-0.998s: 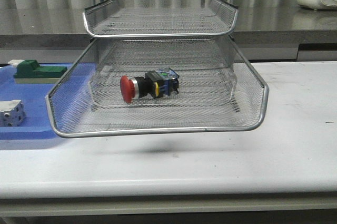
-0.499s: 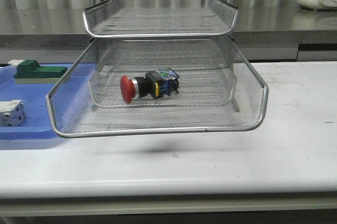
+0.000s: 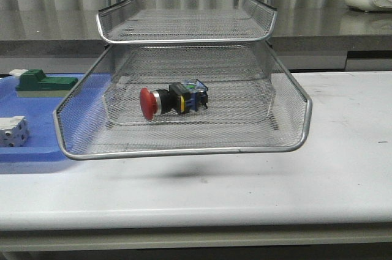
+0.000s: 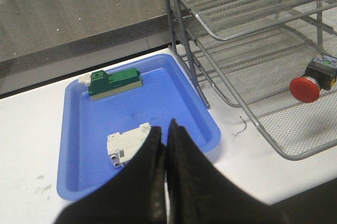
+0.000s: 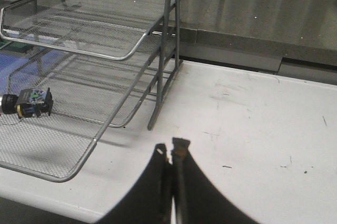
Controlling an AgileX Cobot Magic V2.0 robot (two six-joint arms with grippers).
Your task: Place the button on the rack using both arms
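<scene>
Grippers first: my left gripper sat pressed together and empty at lower centre of its view; my right gripper likewise, jaws closed on nothing, low centre. Button, centre of the front frame, lay on its side in the pulled-out lower tier of the rack: glossy red mushroom head, black barrel, blue and yellow fittings. I judged it light, rigid, prone to rolling; best gripped across the barrel. Rack: stiff silver wire mesh. Blue tray, smooth plastic, left.

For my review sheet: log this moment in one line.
button: lying in rack pulled-out tier | left fingers: shut, empty | right fingers: shut, empty
</scene>
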